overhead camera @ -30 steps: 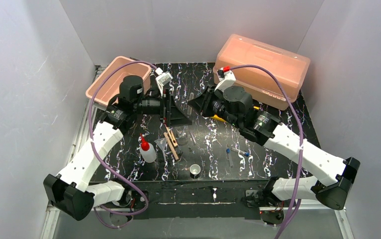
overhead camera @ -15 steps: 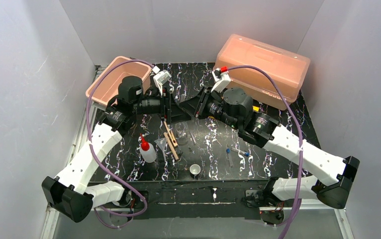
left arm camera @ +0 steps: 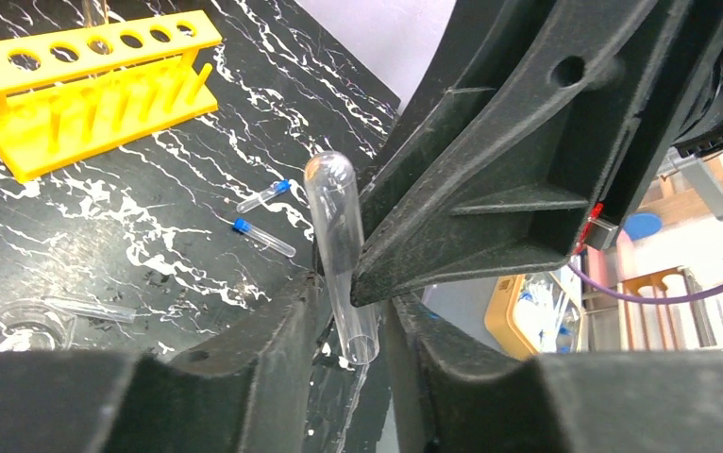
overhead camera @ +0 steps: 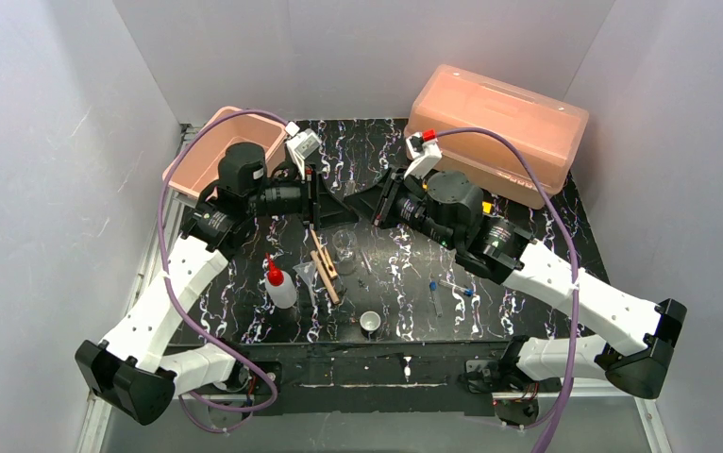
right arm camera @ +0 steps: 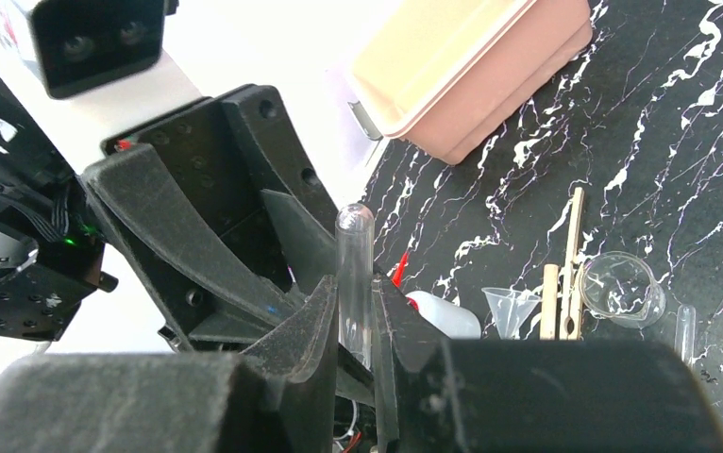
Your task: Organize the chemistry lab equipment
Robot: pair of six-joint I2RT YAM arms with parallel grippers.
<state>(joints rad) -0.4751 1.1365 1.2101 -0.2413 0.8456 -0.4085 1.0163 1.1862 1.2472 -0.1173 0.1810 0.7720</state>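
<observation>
**Progress:** early. Most of the equipment lies loose on the counter (overhead camera: pixel 405 274). The squeeze bottle (overhead camera: pixel 279 286), wooden clamps (overhead camera: pixel 324 264), beaker (overhead camera: pixel 344 243), small cup (overhead camera: pixel 370 324) and two blue-capped tubes (overhead camera: pixel 435 294) are scattered near its front. The yellow rack (left arm camera: pixel 84 85) stands on the counter beneath the right arm. I cannot tell whether any of its holes is filled.

**In hand:** one bare glass tube (left arm camera: pixel 341 255) is held above the counter between the arms. The right gripper holds it and the left gripper (left arm camera: pixel 353 293) is still closing around it, which I judge to be a handover.

**Remaining:** seat this tube, then gather everything else.

**Materials:**
- **Tube:** thin clear glass, smooth, with one end rounded and one open. It is probably slippery and fragile.
- **Rack:** rigid yellow plastic with a row of round holes.
- **Clamps:** slender bare wood.
- **Bottle:** white with a red nozzle.
- **Counter:** black with white veins.
</observation>
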